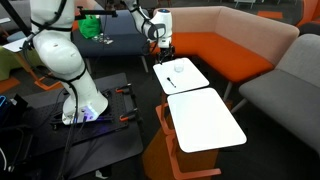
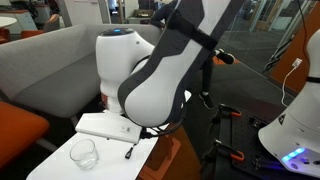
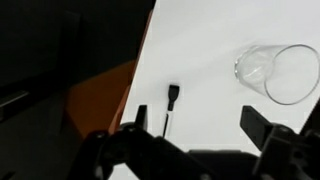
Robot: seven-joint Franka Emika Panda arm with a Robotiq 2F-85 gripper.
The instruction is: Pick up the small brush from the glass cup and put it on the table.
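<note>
The small brush [image 3: 171,108] lies flat on the white table [image 3: 210,40], near its edge and apart from the glass cup [image 3: 279,72] standing beside it. My gripper [image 3: 198,120] hovers well above, jaws spread wide.

The table [image 1: 195,75] is plain white, and so is the larger tabletop [image 1: 205,120] at its 5 o'clock. In the wrist view the glass cup [image 3: 280,72], at 2 o'clock, is clear and colourless. The small brush [image 3: 171,108] is black. The gripper [image 3: 200,125] is black and the arm [image 1: 60,50] glossy white. One sofa [image 1: 235,40] is orange, and another [image 1: 290,85], at 3 o'clock, is grey.
</note>
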